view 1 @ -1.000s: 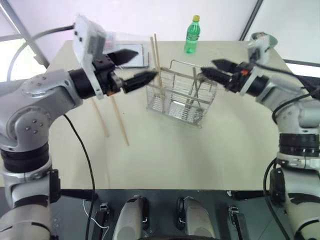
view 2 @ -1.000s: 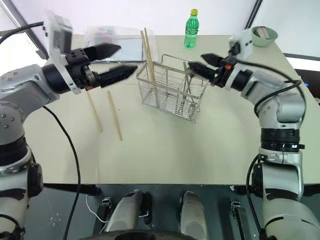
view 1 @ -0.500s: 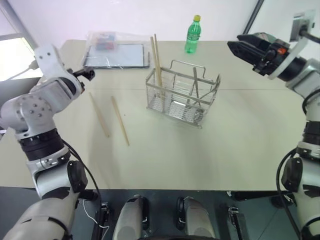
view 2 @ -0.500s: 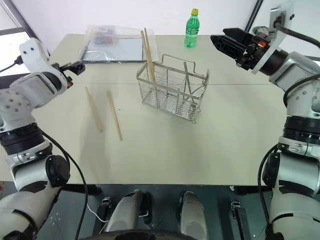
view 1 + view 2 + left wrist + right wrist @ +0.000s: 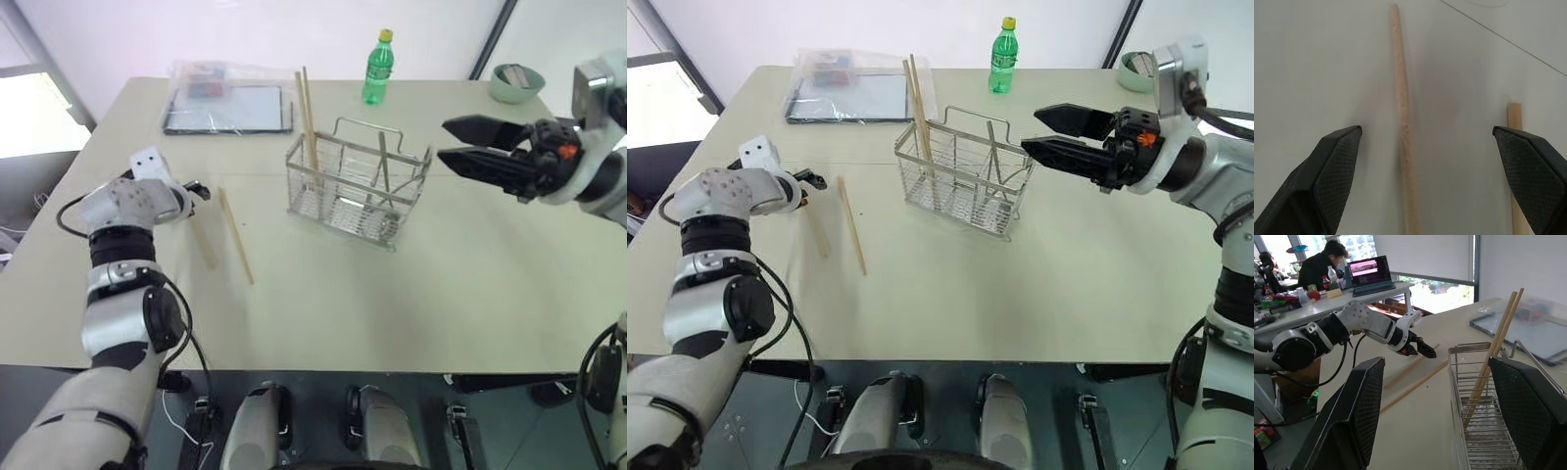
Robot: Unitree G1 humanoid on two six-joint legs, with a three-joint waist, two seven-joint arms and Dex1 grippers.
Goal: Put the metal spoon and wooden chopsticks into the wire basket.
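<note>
Hovering low over the table near its left edge, our left gripper spreads its fingers wide and empty over one of the two wooden chopsticks lying flat there. Up on the right, our right gripper hangs with jaws parted, holding nothing. We see the wire basket mid-table with two chopsticks and the metal spoon standing inside.
</note>
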